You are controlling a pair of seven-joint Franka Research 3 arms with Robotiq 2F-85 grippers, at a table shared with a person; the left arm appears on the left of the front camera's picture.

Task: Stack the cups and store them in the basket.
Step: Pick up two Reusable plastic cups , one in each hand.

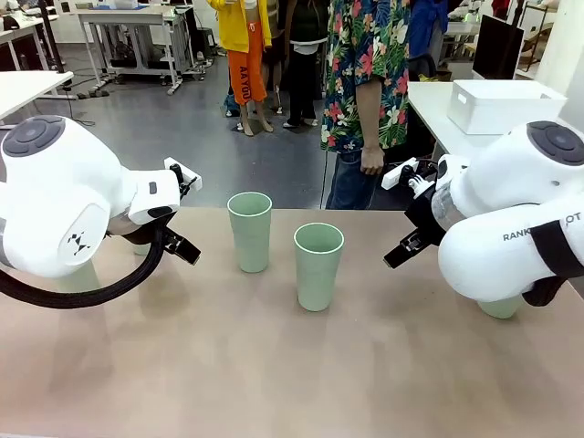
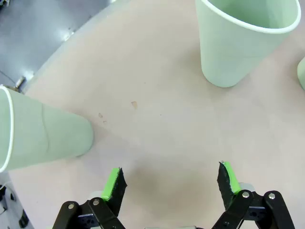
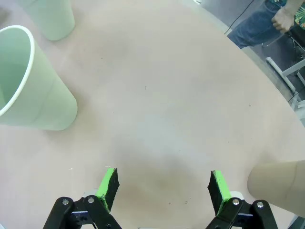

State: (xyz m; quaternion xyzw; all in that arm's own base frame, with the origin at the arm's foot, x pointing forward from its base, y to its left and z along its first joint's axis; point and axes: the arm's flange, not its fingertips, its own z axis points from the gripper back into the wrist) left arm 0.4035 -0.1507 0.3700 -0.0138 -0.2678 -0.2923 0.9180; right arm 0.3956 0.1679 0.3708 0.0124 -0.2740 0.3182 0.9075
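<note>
I hold my left pincer and right pincer open and empty, cups upright ahead, seemingly spaced for grabbing.

One tall matte plastic tumbler and its neighbour tumbler are pale mint green. A third tumbler is brown. The flat table top is plain beige-pink. The rectangular plastic basket is white. The person's shirt has a colourful flower pattern. The black left gripper and black right gripper have bright green pads.
</note>
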